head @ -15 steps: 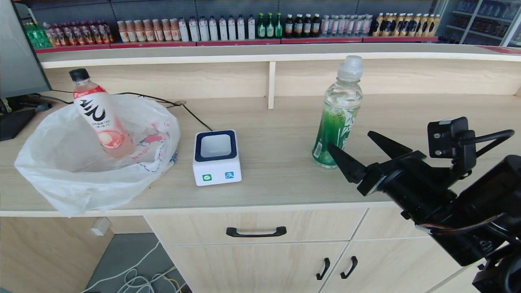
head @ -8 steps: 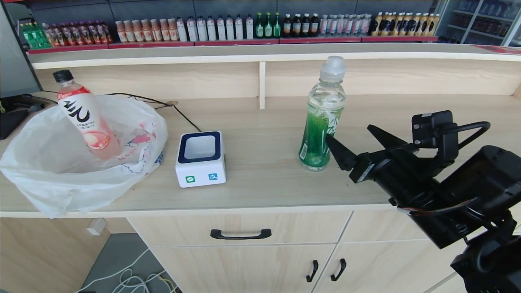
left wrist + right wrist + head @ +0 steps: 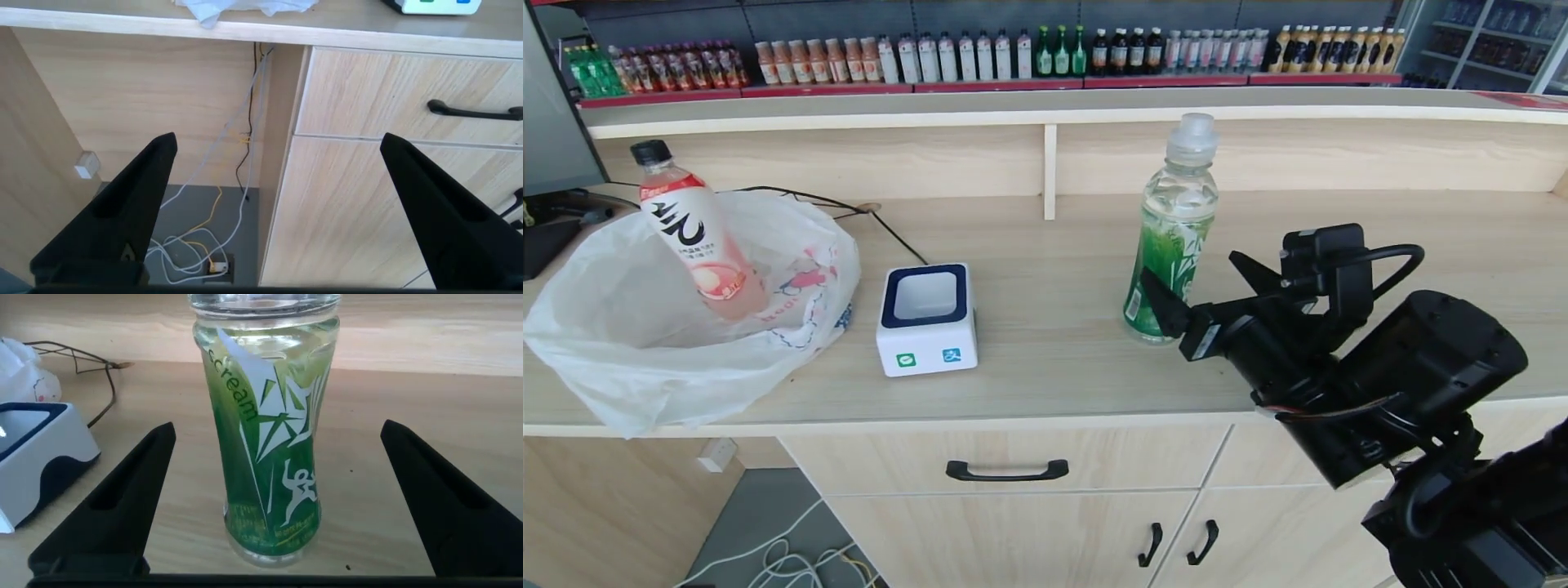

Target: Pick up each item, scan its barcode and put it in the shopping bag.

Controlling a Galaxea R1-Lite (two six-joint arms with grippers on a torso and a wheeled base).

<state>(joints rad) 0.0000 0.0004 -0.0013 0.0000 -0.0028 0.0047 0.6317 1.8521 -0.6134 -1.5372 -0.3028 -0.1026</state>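
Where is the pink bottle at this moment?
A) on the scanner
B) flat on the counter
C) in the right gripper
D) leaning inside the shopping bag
D: the pink bottle leans inside the shopping bag, cap above the rim; the right gripper is open, holding nothing.

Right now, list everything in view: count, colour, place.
counter: one, light wood, foreground
scanner: one, white with navy rim, mid-counter
shopping bag: one, white, open, counter's left end
pink bottle: one, pink, leaning in the shopping bag
green-label bottle: one, clear and green, upright on the counter
shelf bottles: many, mixed colours, back shelf
handles: three, black, cabinet front
right tool: one, black, open, either side of the green-label bottle, not touching
left tool: one, black, open, below the counter edge
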